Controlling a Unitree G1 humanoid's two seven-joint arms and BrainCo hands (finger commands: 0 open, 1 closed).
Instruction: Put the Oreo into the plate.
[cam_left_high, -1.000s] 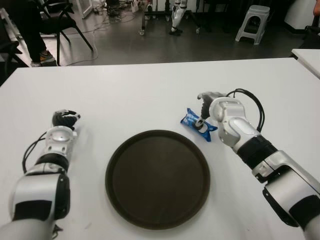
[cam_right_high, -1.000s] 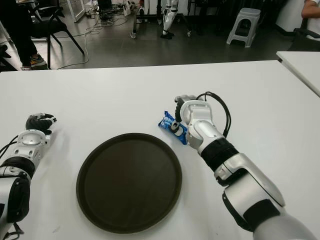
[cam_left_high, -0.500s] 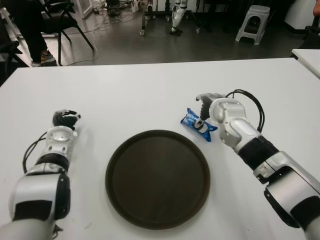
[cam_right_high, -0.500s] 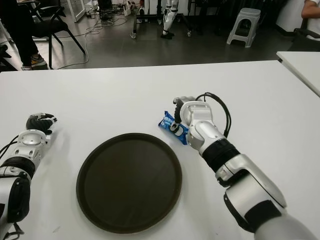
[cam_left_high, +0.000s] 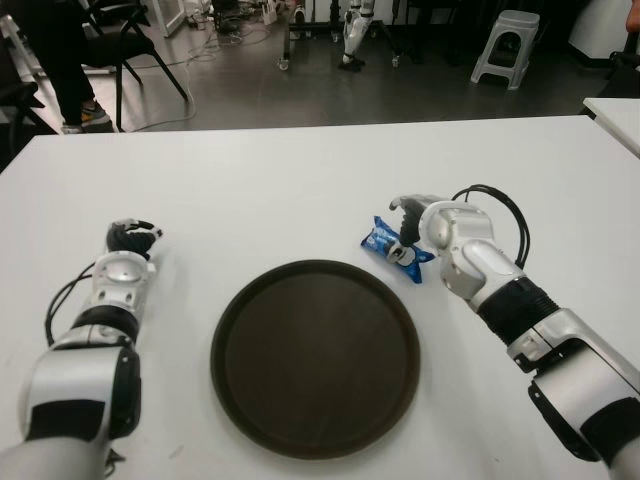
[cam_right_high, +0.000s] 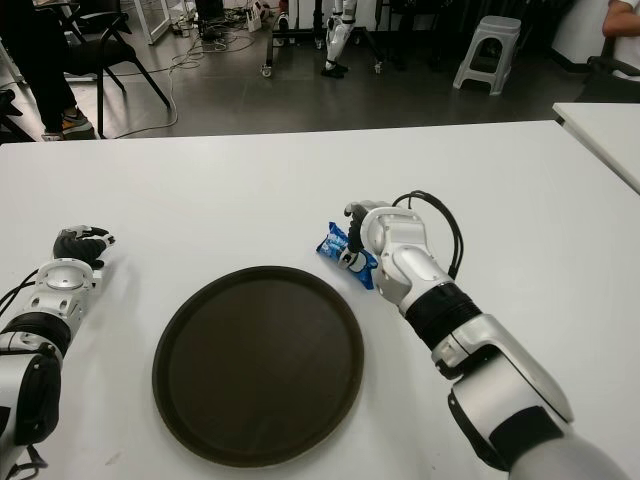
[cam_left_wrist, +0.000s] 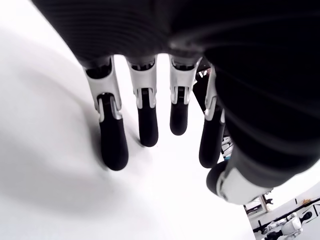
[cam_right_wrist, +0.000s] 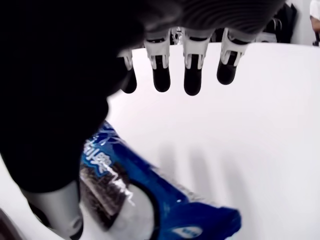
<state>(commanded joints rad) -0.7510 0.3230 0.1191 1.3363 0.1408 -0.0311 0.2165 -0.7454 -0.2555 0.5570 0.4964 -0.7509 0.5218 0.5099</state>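
Since one second ago, the right robot hand (cam_left_high: 408, 222) has turned a little more over the Oreo (cam_left_high: 394, 247), and its fingers now reach further across the top of the blue packet; the packet and the plate have not moved. The Oreo lies on the white counter (cam_left_high: 300, 180), just beside the far right rim of the plate (cam_left_high: 315, 357), not inside it. In the right wrist view the four fingers (cam_right_wrist: 192, 82) are stretched out and spread above the bare counter, and their tips touch nothing. The thumb comes down next to the Oreo (cam_right_wrist: 150, 200), at its edge, but I cannot tell if it presses on the wrapper. The right robot hand is therefore released and does not grasp the packet. The packet is blue with a picture of the dark biscuit and white cream on it, and it lies flat and at an angle to the counter's edge.

The left robot hand (cam_left_high: 130, 238) shows far to the left of the plate, well apart from it. In the left wrist view its fingers (cam_left_wrist: 112, 145) are straight and slightly spread over the counter, holding nothing.

The plate is round, dark brown and bare inside. Beyond the counter there is a grey floor with a chair (cam_left_high: 120, 40) and a stool (cam_left_high: 505, 45).
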